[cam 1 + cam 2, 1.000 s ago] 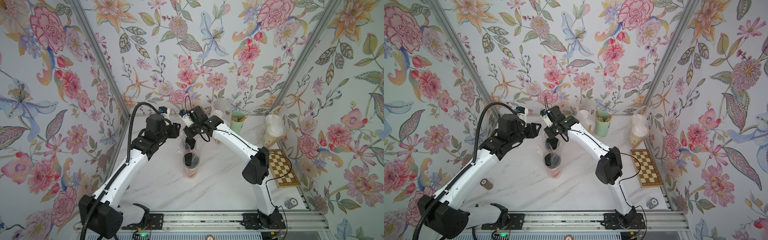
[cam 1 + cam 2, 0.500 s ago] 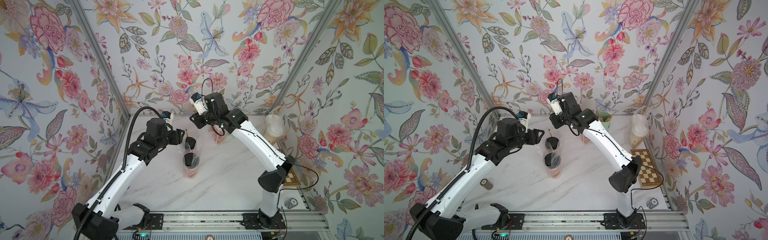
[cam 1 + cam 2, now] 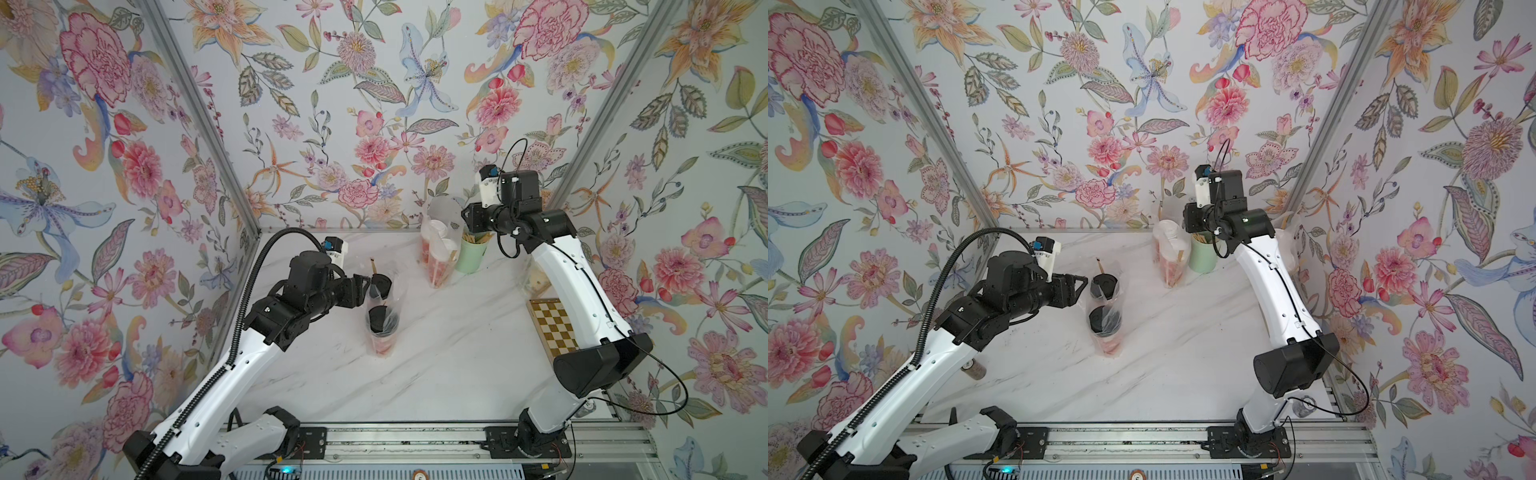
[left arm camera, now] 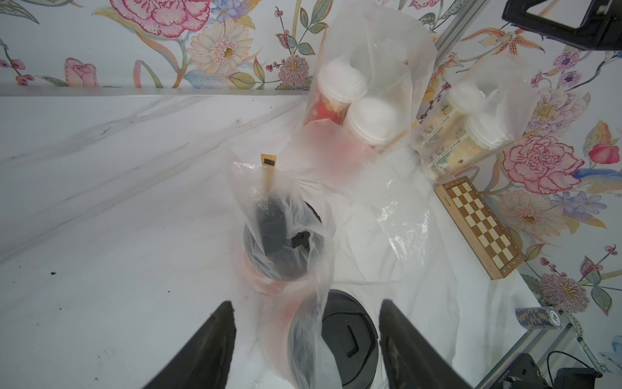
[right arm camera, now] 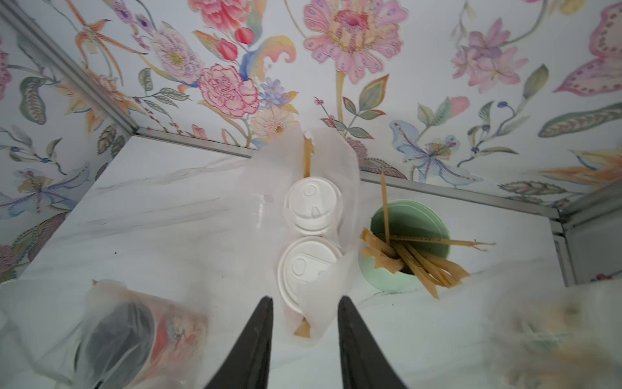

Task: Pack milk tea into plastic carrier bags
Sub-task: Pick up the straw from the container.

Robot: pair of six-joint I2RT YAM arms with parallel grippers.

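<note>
Two red-orange milk tea cups with black lids [image 3: 379, 320] stand in a clear plastic carrier bag [image 4: 286, 188] mid-table, a brown straw poking out. My left gripper [image 4: 306, 302] is open just left of it; loose bag film and the near black lid [image 4: 348, 336] lie between its fingers, untouched. Two white-lidded red-orange cups [image 5: 311, 235] stand in a second bag [image 3: 440, 249] at the back. My right gripper [image 5: 305, 298] hovers above that bag, open, with nothing held. A third bag with clear, white-lidded cups [image 4: 471, 114] stands at the back right.
A mint-green cup of brown straws [image 3: 471, 255] stands just right of the white-lidded pair. A wooden chessboard [image 3: 552, 328] lies along the right edge, with a stack of poker chips [image 4: 538, 318] near it. A small brown cylinder [image 3: 974, 368] lies by the left wall.
My right gripper has let go at the black-lidded bag, opened, and swung back and right to above the white-lidded bag. The left gripper has opened wider and moved slightly toward the front.
</note>
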